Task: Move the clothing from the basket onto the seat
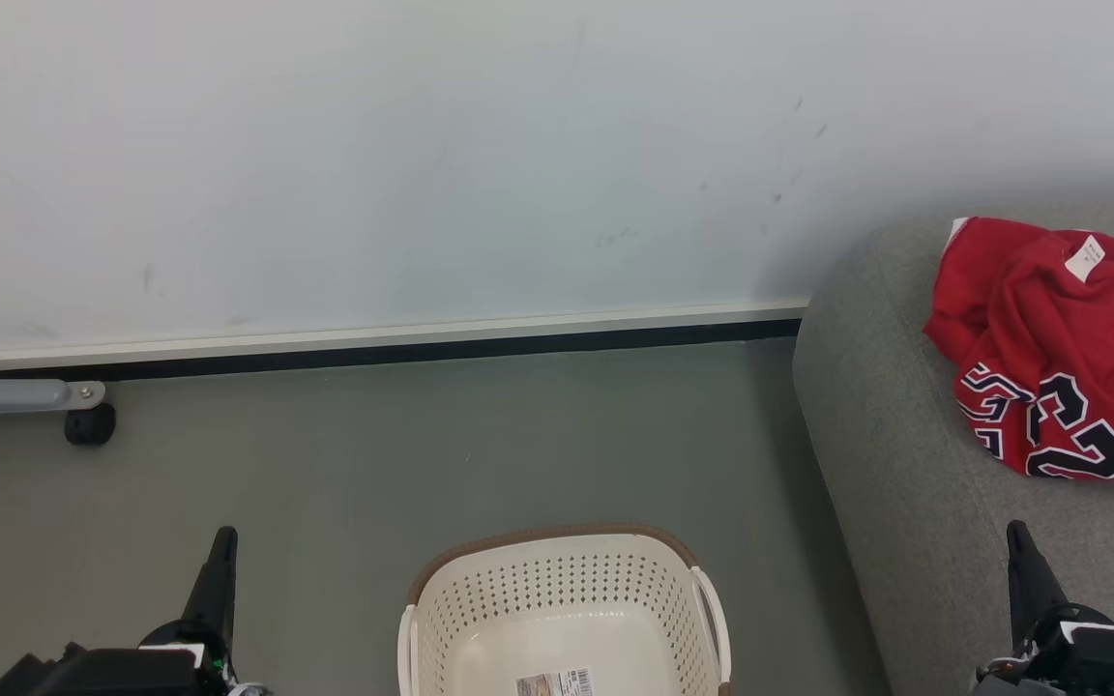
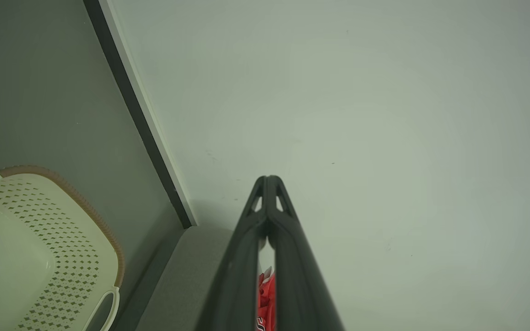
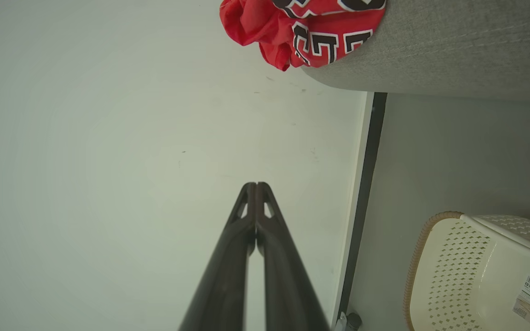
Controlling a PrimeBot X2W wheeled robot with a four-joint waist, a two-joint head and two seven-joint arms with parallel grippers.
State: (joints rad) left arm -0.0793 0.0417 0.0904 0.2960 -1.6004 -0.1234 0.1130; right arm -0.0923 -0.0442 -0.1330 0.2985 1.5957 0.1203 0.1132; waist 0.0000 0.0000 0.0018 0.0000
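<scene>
Lying on the seat (image 1: 886, 435) right of the basket (image 1: 557, 580), clothing (image 1: 1050, 329) looks delivered; left gripper (image 1: 223, 541) and right gripper (image 1: 1019, 541), both pinched together, need only retire.

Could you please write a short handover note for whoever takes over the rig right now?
Left gripper: shut, holding nothing. Right gripper: shut, holding nothing.
Red clothing lies heaped on the grey seat; the basket stands on the floor, no clothing in the part visible.
Done: the move looks complete.
Left: probably nothing; check the basket's near end, out of frame.
</scene>
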